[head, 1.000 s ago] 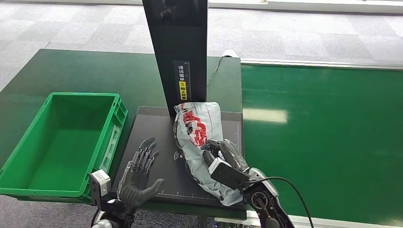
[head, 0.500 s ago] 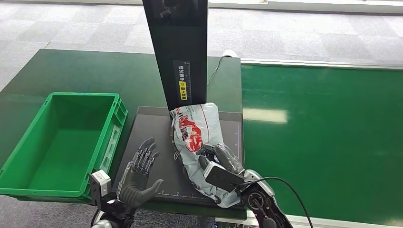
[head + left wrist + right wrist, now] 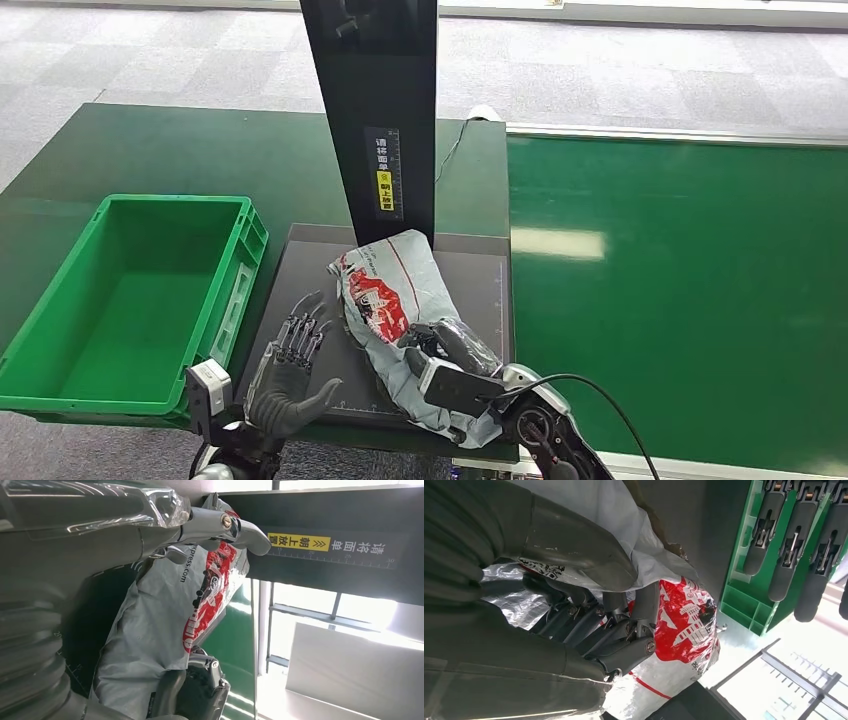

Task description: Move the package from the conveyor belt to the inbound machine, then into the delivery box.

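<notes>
One package [image 3: 395,300] on your inbound machine's black plate [image 3: 310,262], right hand [image 3: 450,355] gripping it.
You've got the right hand's fingers closed over the near end of the grey-and-red bag; the far end lies at the foot of the machine's upright black post [image 3: 375,110]. Your left hand [image 3: 290,365] holds nothing, fingers spread, just beside the bag over the plate. Green delivery box [image 3: 60,375] sits on that same side of the plate, and the green conveyor belt [image 3: 680,300] on the other.
</notes>
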{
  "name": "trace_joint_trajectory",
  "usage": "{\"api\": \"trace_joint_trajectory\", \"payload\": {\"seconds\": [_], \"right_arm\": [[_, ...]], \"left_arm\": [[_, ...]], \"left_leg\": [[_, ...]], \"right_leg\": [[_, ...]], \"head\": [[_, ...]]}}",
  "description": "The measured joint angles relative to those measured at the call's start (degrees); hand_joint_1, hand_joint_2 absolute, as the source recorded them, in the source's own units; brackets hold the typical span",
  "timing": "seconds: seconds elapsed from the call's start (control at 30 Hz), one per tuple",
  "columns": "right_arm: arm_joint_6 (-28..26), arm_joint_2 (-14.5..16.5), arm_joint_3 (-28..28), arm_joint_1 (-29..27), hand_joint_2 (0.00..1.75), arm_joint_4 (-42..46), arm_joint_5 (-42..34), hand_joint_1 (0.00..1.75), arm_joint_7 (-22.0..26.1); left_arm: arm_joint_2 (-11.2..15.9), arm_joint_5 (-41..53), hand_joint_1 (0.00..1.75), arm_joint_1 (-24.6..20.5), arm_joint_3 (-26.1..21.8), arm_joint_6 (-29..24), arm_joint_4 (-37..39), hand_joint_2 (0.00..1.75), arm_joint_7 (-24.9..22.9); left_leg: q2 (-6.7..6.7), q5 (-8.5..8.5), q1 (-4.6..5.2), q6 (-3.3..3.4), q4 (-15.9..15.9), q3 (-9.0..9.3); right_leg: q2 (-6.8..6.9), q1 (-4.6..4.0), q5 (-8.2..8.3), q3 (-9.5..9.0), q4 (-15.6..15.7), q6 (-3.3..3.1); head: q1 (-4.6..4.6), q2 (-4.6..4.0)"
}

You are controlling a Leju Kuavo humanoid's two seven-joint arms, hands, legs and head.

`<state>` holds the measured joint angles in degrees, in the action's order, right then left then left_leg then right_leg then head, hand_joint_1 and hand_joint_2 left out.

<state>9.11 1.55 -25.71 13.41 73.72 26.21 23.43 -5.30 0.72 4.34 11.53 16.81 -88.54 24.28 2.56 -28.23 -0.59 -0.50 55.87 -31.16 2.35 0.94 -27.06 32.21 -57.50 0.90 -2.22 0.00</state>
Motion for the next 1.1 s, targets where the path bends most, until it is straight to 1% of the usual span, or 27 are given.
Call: {"api": "trace_joint_trajectory", "payload": {"seconds": [0.43,0.67,0.8,0.83,0.9,0.97,1.1], "right_arm": [[0.01,-0.12,-0.44,0.26,1.75,-0.52,-0.03,1.75,0.04],[0.24,-0.98,-1.95,0.34,1.75,-1.23,-0.66,1.75,0.92],[1.80,-1.50,-2.82,0.70,0.00,-1.76,-2.56,0.00,3.04],[2.38,-1.57,-2.89,0.74,0.00,-1.80,-4.11,0.00,4.26],[3.36,-1.65,-2.55,0.65,0.87,-1.36,-8.38,0.00,6.54],[4.15,-1.79,-1.64,0.39,1.75,-0.27,-11.81,0.00,6.98],[4.81,-2.09,0.30,-0.49,1.75,1.67,-13.76,0.00,6.54]], "left_arm": [[0.14,-0.01,0.00,0.01,0.01,0.00,0.36,1.75,0.03],[0.41,-0.49,0.00,0.00,0.20,0.01,0.85,1.75,0.74],[0.72,-0.79,0.00,-0.04,0.22,0.03,1.11,1.75,1.18],[0.79,-0.93,0.00,-0.07,0.23,0.08,1.26,1.75,1.32],[0.84,-1.19,0.00,-0.21,0.28,0.28,1.66,1.75,1.55],[0.81,-1.22,0.00,-0.36,0.40,0.43,2.07,1.75,1.61],[0.80,-1.22,0.00,-0.43,0.68,0.45,2.60,1.75,1.66]], "left_leg": [[0.00,0.00,0.00,0.00,0.00,0.00],[0.00,0.00,0.00,0.00,0.00,0.00],[0.00,0.00,0.00,0.00,0.00,0.01],[0.00,0.00,0.00,0.00,0.00,0.02],[0.00,0.00,0.00,0.00,0.01,0.03],[0.01,0.00,0.00,0.00,0.01,0.03],[0.01,0.00,0.00,0.00,0.01,0.03]], "right_leg": [[0.00,0.00,0.00,0.00,0.00,0.00],[0.00,0.00,0.00,0.00,0.00,0.00],[0.00,0.00,0.00,0.00,0.00,0.00],[0.00,0.00,0.00,0.01,0.00,0.00],[0.00,0.00,0.00,0.01,0.00,0.00],[0.00,0.00,0.00,0.01,0.00,0.00],[-0.01,0.00,0.00,0.01,0.00,0.00]], "head": [[0.01,0.00],[0.00,0.00],[0.00,0.00],[0.00,0.00],[0.00,0.00],[0.00,0.00],[0.01,0.00]]}}
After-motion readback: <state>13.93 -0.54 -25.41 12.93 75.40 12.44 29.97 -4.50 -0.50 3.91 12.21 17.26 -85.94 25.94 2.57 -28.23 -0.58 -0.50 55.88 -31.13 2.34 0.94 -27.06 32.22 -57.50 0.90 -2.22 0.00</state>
